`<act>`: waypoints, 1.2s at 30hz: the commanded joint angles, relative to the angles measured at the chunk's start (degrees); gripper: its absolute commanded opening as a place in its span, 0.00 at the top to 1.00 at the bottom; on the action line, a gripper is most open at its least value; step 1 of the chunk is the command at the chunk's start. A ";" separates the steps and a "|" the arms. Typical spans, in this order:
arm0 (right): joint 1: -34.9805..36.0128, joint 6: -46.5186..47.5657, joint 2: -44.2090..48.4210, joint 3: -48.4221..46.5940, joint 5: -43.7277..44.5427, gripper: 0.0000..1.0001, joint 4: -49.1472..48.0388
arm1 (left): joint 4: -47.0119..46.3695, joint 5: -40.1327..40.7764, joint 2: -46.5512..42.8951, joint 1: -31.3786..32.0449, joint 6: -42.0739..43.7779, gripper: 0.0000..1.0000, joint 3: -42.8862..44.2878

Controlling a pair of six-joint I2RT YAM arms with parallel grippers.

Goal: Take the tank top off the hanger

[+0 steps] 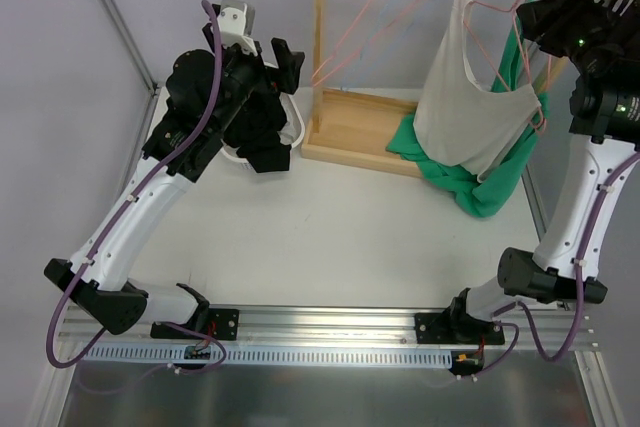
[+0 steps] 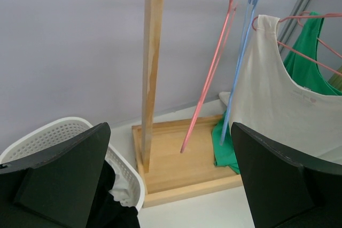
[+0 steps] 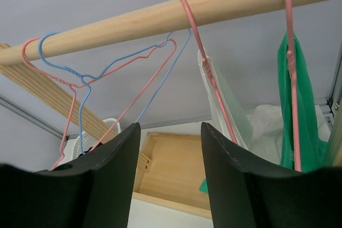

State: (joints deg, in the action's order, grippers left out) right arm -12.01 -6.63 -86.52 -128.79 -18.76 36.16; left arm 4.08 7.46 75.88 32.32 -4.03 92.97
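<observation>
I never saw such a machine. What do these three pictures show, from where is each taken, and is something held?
Two robot arms are bolted to a table. One picture looks down from above; the others come from wrist cameras, where the black shapes are the fingers of the left gripper and right gripper. On it stand a wooden rack and a white basket. A cream tank top hangs on a pink hanger, beside a green garment. Both grippers are open, empty.
</observation>
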 commanded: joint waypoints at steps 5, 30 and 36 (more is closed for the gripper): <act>-0.73 -0.31 -5.14 -5.41 -4.79 0.53 -1.09 | -2.58 -1.31 -0.03 0.91 2.27 0.01 1.43; 0.14 3.73 -16.48 -9.99 -2.25 0.47 -9.00 | -8.03 -3.42 3.40 1.35 7.46 0.01 3.97; 2.77 6.19 -18.24 -10.16 0.66 0.66 -11.11 | -8.64 -2.98 2.87 1.35 9.57 0.01 3.80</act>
State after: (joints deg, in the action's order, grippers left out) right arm -10.81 -2.61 -104.95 -136.59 -20.12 29.43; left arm -1.19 4.93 79.61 33.08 2.94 94.54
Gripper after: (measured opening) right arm 0.373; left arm 0.990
